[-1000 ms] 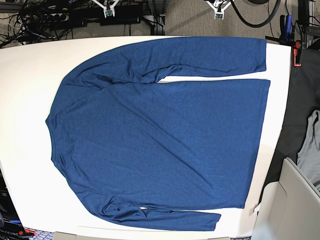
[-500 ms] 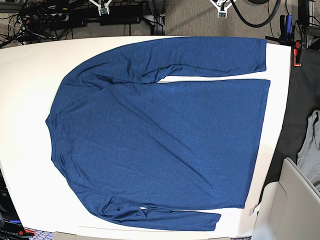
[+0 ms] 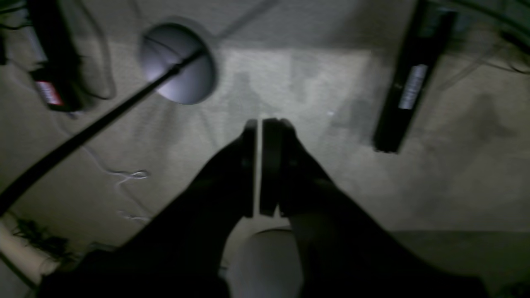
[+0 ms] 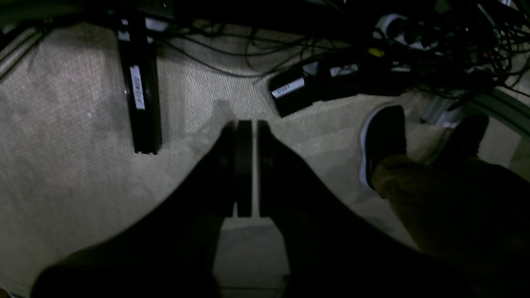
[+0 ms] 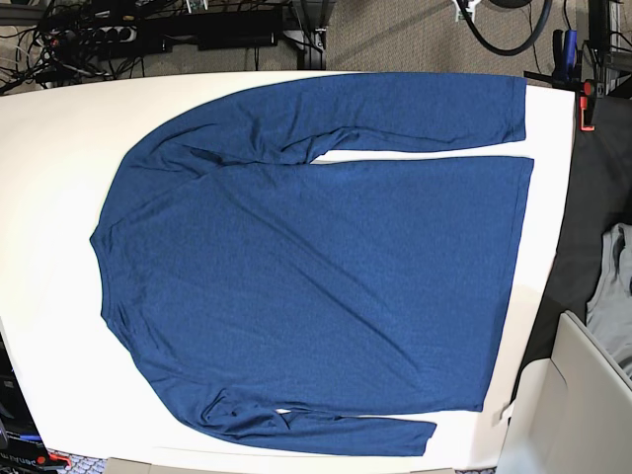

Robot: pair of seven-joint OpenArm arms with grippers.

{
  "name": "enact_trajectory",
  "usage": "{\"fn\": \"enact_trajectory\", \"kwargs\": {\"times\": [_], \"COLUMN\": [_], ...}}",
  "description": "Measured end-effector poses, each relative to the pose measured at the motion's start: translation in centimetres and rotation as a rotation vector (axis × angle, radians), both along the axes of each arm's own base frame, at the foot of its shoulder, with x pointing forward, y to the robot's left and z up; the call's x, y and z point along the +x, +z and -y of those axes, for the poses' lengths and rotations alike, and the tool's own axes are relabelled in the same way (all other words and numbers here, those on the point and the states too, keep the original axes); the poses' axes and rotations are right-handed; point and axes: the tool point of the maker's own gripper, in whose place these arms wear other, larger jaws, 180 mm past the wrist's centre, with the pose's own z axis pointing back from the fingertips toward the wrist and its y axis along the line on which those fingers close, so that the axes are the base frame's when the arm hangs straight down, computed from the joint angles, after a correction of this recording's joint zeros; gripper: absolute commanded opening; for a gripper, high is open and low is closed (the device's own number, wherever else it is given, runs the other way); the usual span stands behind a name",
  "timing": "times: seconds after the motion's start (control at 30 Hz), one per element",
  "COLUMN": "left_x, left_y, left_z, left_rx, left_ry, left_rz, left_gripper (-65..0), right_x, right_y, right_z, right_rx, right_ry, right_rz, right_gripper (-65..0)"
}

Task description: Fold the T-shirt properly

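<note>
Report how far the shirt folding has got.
Nothing is folded. The T-shirt lies spread flat on the white table, both long sleeves stretched along its sides. Nothing is in hand: the left gripper and right gripper each hang over the carpet with jaws nearly closed and nothing between them. Every fold, sleeves and body, remains to be done.

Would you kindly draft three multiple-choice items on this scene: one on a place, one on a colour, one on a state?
1. Where does the T-shirt lie?
A. Spread flat on the white table
B. On the carpet
C. Hanging from a gripper

2. What colour is it?
A. Red
B. Navy blue
C. Pale grey

3. How is the left gripper?
A. Clamped on the shirt
B. Wide open
C. Shut, holding nothing

Answers: 1 A, the base view shows it laid out on the tabletop; 2 B, the knit is dark blue; 3 C, its jaws stand nearly together over carpet.
</note>
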Motion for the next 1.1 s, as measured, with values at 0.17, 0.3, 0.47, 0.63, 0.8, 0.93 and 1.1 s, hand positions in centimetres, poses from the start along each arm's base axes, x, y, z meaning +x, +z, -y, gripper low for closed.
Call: {"fn": "enact_trajectory", "kwargs": {"times": [0.17,0.3,0.47,0.63,0.8,0.93,1.1], "left_x": [-1.8,-2.4,-1.4,-0.4,0.8,3.7,6.9], "left_y": [1.6,3.4,5.6,8.1,12.2,15.4,19.2], "left_z": [-1.2,-1.9,-2.9,-2.8,-5.4,-5.9,-5.4], "left_rx": [0.02,0.034,0.051,0.052,0.108,0.097,0.095], "left_ry": [-0.043,-0.083,-0.136,-0.171,-0.091,-0.001,-0.045], "left_rz": [0.021,0.054,0.125,0.194,0.294,0.426,0.534], "left_gripper": [-65.0,-65.0,-65.0,-65.0,-65.0,-65.0,-65.0], "right_x": [-1.4,-1.6,-0.5,1.7,2.9,5.6,9.0], "right_y": [1.2,2.9,6.0,10.1,13.5,17.1,21.5], "right_z": [1.3,2.9,5.1,8.2,7.9,7.2,5.5], "right_rx": [-0.018,-0.041,-0.086,-0.163,-0.166,-0.171,-0.155], "right_ry": [0.021,0.053,0.044,0.035,0.064,0.104,0.14], "right_rz": [0.016,0.059,0.153,0.272,0.348,0.45,0.56], "right_gripper": [-65.0,-65.0,-65.0,-65.0,-65.0,-65.0,-65.0]}}
